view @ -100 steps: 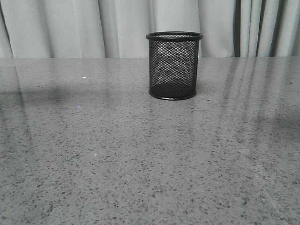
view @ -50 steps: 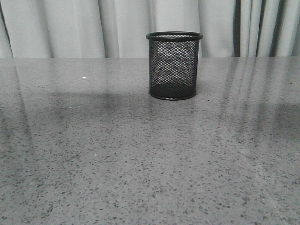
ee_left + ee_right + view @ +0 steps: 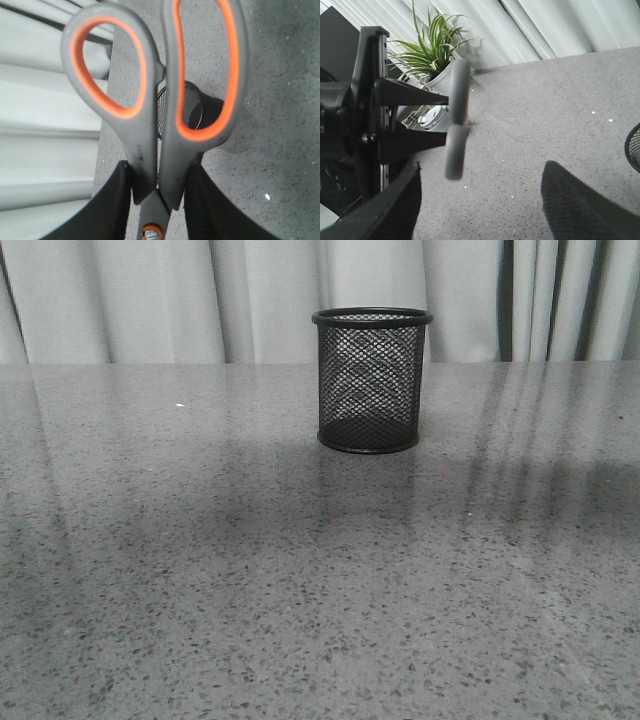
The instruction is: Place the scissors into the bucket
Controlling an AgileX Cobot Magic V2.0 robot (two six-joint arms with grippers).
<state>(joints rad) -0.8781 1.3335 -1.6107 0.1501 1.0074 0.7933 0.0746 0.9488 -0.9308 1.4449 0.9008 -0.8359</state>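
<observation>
Grey curtains (image 3: 150, 300) back the speckled table (image 3: 300, 590); the bucket (image 3: 372, 380) stands upright, empty; the left gripper (image 3: 157, 182) clamps the scissors (image 3: 165, 100) near the pivot, handles outward, carrying them toward the right gripper for a handover; next the right must close on them and the left let go; the right gripper (image 3: 480, 200) hangs open; the table's shadows have shifted rightward since earlier.
</observation>
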